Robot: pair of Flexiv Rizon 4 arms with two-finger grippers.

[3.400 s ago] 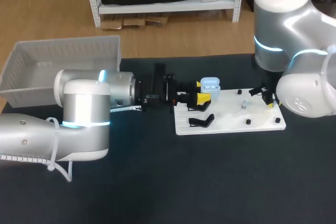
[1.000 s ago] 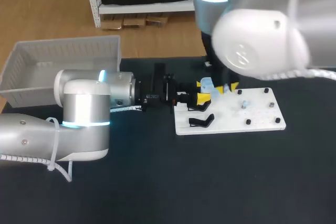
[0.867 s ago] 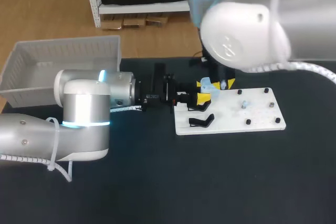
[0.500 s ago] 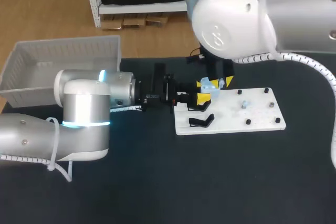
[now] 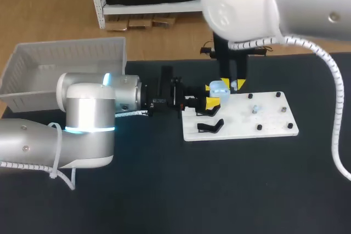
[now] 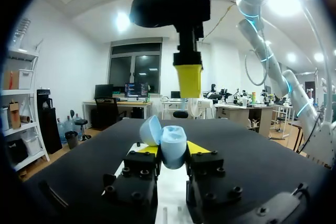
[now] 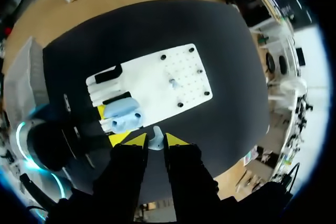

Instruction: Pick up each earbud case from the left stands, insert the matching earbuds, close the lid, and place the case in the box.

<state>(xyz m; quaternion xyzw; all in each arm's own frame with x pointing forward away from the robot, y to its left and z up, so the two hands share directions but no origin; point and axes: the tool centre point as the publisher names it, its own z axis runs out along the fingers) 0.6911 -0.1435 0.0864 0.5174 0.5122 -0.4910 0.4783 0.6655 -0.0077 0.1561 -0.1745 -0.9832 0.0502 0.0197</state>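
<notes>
Over the white perforated board (image 5: 263, 127), seen from overhead, the left gripper (image 5: 211, 96) clamps the pale blue plastic earbud case (image 5: 219, 87) (lid open), close by the right gripper (image 5: 231, 84). Left wrist view: the case (image 6: 173, 149) is squeezed in its grip. Right wrist view: the gripper (image 7: 156, 140) pinches a small white earbud (image 7: 156, 135) near the case (image 7: 122, 115).

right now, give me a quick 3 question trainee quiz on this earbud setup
1. True or false: the blue earbud case held in the left tool has its lid shut.
2. What is between the fingers of the right tool? A) a white earbud B) a screw C) nothing
3. Fill in: in the head view, the box stands to the ___ of the white board.

Key: 1 false, the lid is open. 2 A. 3 left.
</notes>
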